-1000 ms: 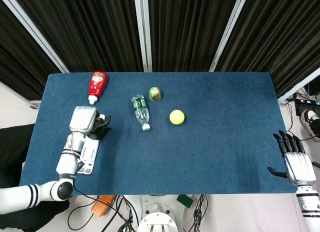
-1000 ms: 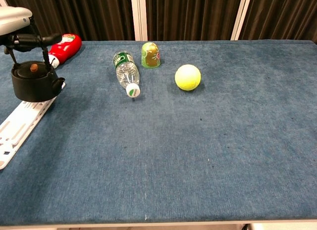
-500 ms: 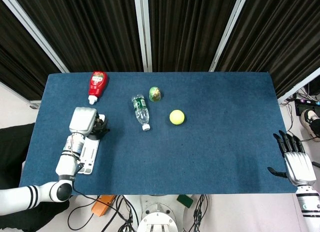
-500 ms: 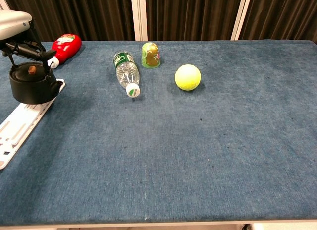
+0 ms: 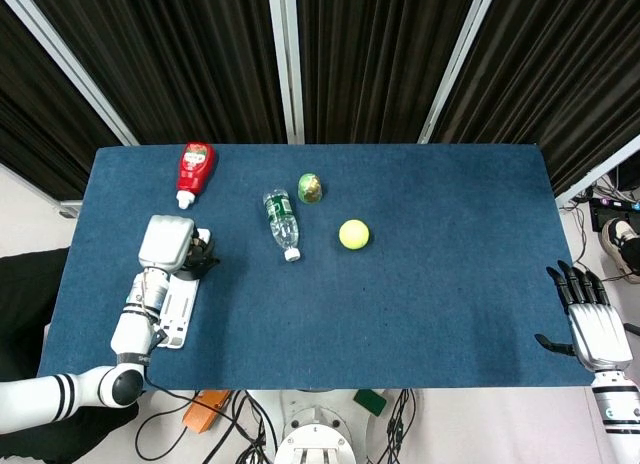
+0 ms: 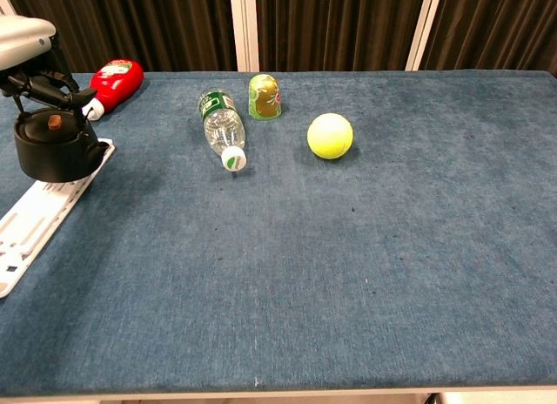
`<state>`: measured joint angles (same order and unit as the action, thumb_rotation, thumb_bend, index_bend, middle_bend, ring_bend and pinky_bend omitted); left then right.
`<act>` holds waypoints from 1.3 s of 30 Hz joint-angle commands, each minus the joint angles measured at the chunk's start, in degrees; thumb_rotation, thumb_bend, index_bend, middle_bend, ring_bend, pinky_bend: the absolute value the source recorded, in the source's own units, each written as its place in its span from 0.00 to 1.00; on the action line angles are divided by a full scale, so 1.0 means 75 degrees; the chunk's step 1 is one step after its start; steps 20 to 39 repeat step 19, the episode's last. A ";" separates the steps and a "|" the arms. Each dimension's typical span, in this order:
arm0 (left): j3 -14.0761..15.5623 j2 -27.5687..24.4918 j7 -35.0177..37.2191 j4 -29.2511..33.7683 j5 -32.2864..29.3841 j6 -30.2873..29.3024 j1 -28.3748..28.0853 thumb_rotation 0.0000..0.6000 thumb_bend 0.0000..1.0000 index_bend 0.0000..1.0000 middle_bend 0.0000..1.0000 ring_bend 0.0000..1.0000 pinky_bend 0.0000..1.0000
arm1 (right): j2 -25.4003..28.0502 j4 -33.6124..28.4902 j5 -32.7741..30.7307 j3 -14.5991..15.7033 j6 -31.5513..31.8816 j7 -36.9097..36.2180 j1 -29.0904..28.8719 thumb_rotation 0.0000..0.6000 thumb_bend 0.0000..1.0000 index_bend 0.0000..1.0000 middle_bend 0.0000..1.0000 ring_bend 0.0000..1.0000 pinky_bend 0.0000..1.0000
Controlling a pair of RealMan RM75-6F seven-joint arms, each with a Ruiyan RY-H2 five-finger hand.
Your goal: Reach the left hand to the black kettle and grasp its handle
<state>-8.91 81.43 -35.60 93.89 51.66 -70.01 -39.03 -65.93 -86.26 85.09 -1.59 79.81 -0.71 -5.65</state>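
The black kettle (image 6: 52, 148), with a brown knob on its lid, stands at the table's far left on the end of a white board (image 6: 39, 214). My left hand (image 6: 30, 49) is directly above it, its dark fingers (image 6: 54, 88) curled round the thin wire handle. From the head camera the left hand (image 5: 167, 241) covers most of the kettle (image 5: 203, 258), and only a black sliver shows at its right side. My right hand (image 5: 594, 322) hangs off the table's front right corner with fingers spread and nothing in it.
A red ketchup bottle (image 6: 113, 84) lies just behind the kettle. A water bottle (image 6: 221, 128) lies on its side mid-left, with a small green jar (image 6: 265, 97) and a tennis ball (image 6: 330, 135) to its right. The blue table (image 6: 365, 273) stretches right.
The left hand and the kettle have shifted together a little to the left and toward the table's front along the white board. The right hand has not moved.
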 commanded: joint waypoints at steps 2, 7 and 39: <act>0.0044 -0.0025 -0.0370 0.0099 0.0049 -0.0182 0.0003 0.67 0.42 1.00 1.00 1.00 0.69 | 0.0000 0.0004 0.0001 0.0001 0.0020 -0.0008 0.0014 1.00 0.17 0.00 0.00 0.00 0.00; 0.0076 0.0007 -0.0910 0.0355 0.0179 -0.0596 0.0031 0.68 0.42 1.00 1.00 1.00 0.69 | -0.0005 0.0016 -0.0003 0.0011 0.0010 -0.0022 0.0024 1.00 0.17 0.00 0.00 0.00 0.00; 0.0050 0.0099 -0.1498 0.0590 0.0328 -0.0943 0.0068 0.71 0.41 1.00 1.00 1.00 0.69 | -0.0015 0.0055 0.0018 0.0016 0.0059 -0.0072 0.0058 1.00 0.17 0.00 0.00 0.00 0.00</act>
